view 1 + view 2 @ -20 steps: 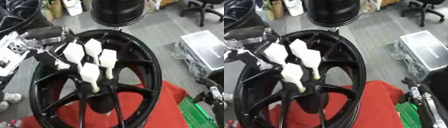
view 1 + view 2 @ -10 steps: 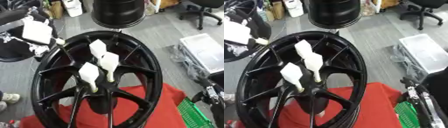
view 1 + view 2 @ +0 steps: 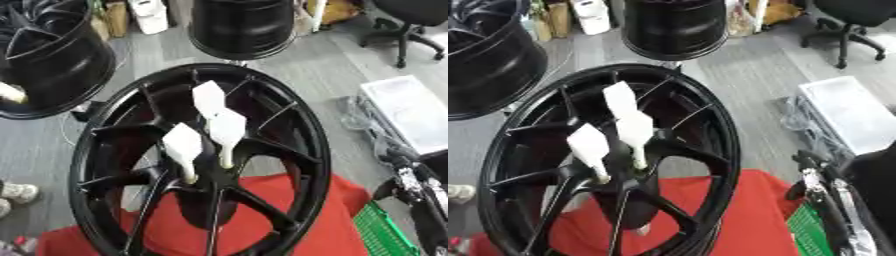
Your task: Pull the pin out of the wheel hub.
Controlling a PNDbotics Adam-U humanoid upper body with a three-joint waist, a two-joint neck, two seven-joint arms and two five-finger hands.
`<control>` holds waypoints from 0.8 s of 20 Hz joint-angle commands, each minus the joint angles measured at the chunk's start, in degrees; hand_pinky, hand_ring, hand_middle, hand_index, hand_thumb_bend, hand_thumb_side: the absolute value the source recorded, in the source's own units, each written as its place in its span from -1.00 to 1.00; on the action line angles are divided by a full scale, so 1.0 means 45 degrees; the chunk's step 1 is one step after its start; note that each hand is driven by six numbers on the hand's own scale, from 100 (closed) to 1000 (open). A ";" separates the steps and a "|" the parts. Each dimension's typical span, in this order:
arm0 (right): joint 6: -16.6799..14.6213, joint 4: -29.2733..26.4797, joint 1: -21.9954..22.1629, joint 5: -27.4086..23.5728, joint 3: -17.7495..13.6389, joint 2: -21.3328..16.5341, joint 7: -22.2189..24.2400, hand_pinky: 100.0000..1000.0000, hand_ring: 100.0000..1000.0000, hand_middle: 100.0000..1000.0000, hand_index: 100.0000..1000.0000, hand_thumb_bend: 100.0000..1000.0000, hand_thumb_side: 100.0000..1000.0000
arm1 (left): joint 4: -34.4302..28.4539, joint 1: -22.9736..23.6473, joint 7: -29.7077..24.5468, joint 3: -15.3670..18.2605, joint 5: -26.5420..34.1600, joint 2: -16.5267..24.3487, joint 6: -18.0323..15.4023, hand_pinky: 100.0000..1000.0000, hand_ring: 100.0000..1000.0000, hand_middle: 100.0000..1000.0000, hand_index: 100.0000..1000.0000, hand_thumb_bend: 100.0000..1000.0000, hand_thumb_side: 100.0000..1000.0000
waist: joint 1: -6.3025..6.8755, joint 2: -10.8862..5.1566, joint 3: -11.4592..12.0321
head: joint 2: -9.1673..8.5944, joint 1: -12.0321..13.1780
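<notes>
The big black wheel (image 3: 293,150) stands on a red cloth (image 3: 302,220) right in front of me. Three white pins (image 3: 227,132) stick up out of its hub (image 3: 208,192) in the middle, close together, with flat wide tops and thin stems.

To pull one out well, I think I should take it by the flat top and pull straight along the stem, not sideways. I should also keep clear of the two pins beside it.

My left hand does not show at all. My right hand (image 3: 826,197) sits low at the right side, well away from the pins, and I cannot tell if it is wide or closed. A small white bit (image 3: 10,93) peeks in at the left edge, in front of another black wheel (image 3: 61,65). It is cut off, so I cannot say what it is.
</notes>
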 commanded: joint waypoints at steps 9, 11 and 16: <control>-0.0005 -0.0178 -0.0063 0.0000 -0.0050 0.0046 -0.0070 -0.23 -0.30 0.54 0.67 -1.00 0.56 | 0.3393 0.3283 -0.3912 0.3104 -0.1995 -0.0961 -0.1628 0.30 0.01 0.57 0.73 -0.26 0.94 | -0.0077 -0.0177 -0.0425 | 0.0175 0.0642; 0.0017 -0.0182 -0.0051 0.0005 -0.0026 0.0064 -0.0075 -0.23 -0.30 0.54 0.67 -1.00 0.62 | 0.3632 0.3451 -0.3548 0.3629 -0.2363 -0.1412 -0.1948 0.32 0.06 0.69 0.79 -0.25 0.98 | -0.0096 -0.0105 -0.0543 | 0.0239 0.0731; 0.0072 -0.0205 -0.0115 0.0014 0.0044 0.0105 -0.0069 -0.23 -0.30 0.54 0.67 -1.00 0.70 | 0.3671 0.3502 -0.0366 0.3502 -0.3419 -0.1979 -0.2336 0.31 0.04 0.71 0.80 -0.41 0.76 | -0.0093 0.0042 -0.0757 | 0.0277 0.0773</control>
